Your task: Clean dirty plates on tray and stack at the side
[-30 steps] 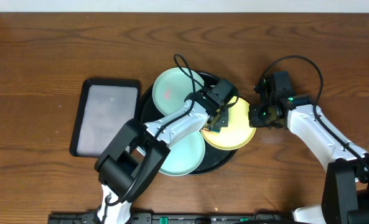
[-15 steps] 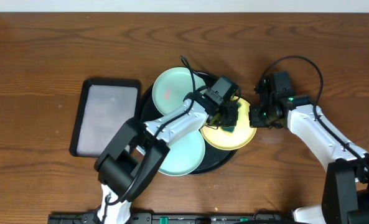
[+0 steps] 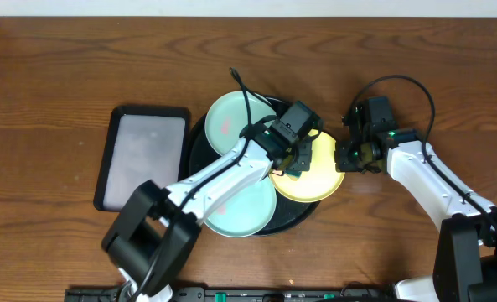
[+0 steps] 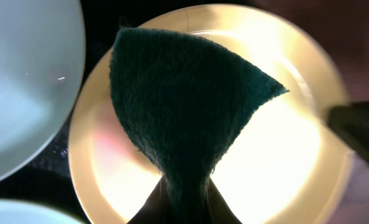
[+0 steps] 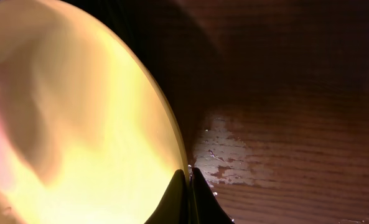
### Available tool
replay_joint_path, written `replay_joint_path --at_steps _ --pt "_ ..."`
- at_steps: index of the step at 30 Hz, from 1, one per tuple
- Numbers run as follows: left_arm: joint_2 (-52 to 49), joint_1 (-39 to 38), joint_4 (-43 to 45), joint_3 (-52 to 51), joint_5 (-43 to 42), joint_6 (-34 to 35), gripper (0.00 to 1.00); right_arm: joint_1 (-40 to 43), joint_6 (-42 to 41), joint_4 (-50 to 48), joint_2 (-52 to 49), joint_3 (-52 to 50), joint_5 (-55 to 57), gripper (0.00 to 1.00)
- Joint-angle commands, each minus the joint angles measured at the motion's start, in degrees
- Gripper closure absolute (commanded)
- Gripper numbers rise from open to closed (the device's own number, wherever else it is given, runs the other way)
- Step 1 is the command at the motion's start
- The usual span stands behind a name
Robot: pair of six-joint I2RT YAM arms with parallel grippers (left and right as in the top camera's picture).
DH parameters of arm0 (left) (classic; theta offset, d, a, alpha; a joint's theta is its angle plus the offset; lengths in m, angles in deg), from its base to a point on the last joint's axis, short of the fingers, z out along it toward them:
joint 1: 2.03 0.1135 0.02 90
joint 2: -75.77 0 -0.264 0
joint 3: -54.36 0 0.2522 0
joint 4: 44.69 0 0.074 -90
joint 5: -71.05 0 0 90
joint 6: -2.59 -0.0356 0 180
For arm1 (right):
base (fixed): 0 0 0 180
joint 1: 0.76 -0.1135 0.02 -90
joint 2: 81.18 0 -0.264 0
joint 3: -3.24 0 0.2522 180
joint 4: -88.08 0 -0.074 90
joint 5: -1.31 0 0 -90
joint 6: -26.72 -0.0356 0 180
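Note:
The yellow plate (image 3: 319, 176) lies on the right side of the round black tray (image 3: 196, 147), its edge jutting past the rim. My left gripper (image 3: 296, 159) is shut on a dark green sponge (image 4: 184, 106) that is held just above the yellow plate (image 4: 284, 155), where a pinkish smear (image 4: 106, 140) shows. My right gripper (image 3: 342, 159) is shut on that plate's right rim (image 5: 183, 163). A mint plate (image 3: 231, 122) with a reddish smear sits at the tray's back. Another mint plate (image 3: 246, 210) sits at its front.
A smaller rectangular black tray (image 3: 143, 157) with a whitish inside lies left of the round one. The wooden table (image 3: 416, 67) has a worn, wet patch (image 5: 228, 155) beside the yellow plate. Cables loop above both wrists.
My left gripper swept the sponge rightward over the yellow plate and back toward its left side. The left arm's elbow swung lower. The right arm has not moved.

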Motion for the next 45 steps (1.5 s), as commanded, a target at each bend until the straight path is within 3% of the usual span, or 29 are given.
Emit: replay_joint_path --at_steps 1,4,8,15,25,31,45 --pt "-3.2 0.1 0.2 -0.5 3.2 -0.2 0.92 -1.0 0.0 0.0 -0.5 -0.4 -0.9 0.99" --pt "-5.5 0.2 0.2 -0.6 4.8 0.0 0.92 -1.0 0.0 0.0 -0.5 -0.4 -0.9 0.99" --pt "-8.7 0.0 0.2 -0.8 5.7 5.3 0.93 -1.0 0.0 0.0 -0.5 -0.4 -0.9 0.99" --pt "-12.1 -1.8 0.9 -0.8 -12.3 5.9 0.92 -1.0 0.0 0.0 -0.5 -0.4 -0.9 0.99" --pt "-11.4 -2.7 8.3 -0.4 -20.7 5.9 0.92 -1.0 0.0 0.1 -0.5 -0.4 -0.9 0.99" --pt "-6.6 -1.4 9.1 0.3 -19.8 5.1 0.92 -1.0 0.0 0.1 -0.5 -0.4 -0.9 0.99" --pt "-0.1 -1.3 4.0 0.3 1.3 1.1 0.91 -1.0 0.0 0.2 -0.5 -0.4 -0.9 0.99"
